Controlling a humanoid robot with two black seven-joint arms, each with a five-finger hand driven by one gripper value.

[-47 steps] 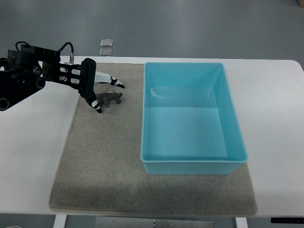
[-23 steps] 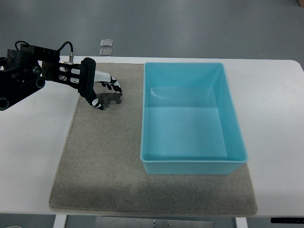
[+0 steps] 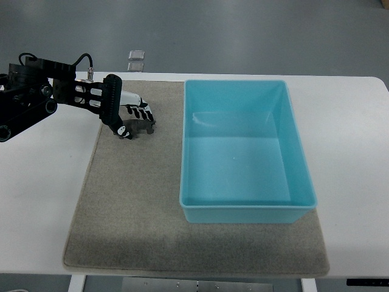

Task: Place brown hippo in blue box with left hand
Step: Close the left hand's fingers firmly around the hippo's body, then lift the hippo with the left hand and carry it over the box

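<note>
Top view: one left hand [image 3: 129, 115] reaches in from the left edge, fingers curled around one hippo [image 3: 138, 128] (small, brown, mostly hidden) on the mat's [image 3: 134, 201] far-left part. One blue box [image 3: 245, 152] sits on the mat's right side, apart from the hippo, with bare mat between them. White table [image 3: 42, 201] shows past the mat on both sides.

Lab: white table [image 3: 352, 121], grey mat [image 3: 134, 207], concrete floor [image 3: 243, 36].
</note>
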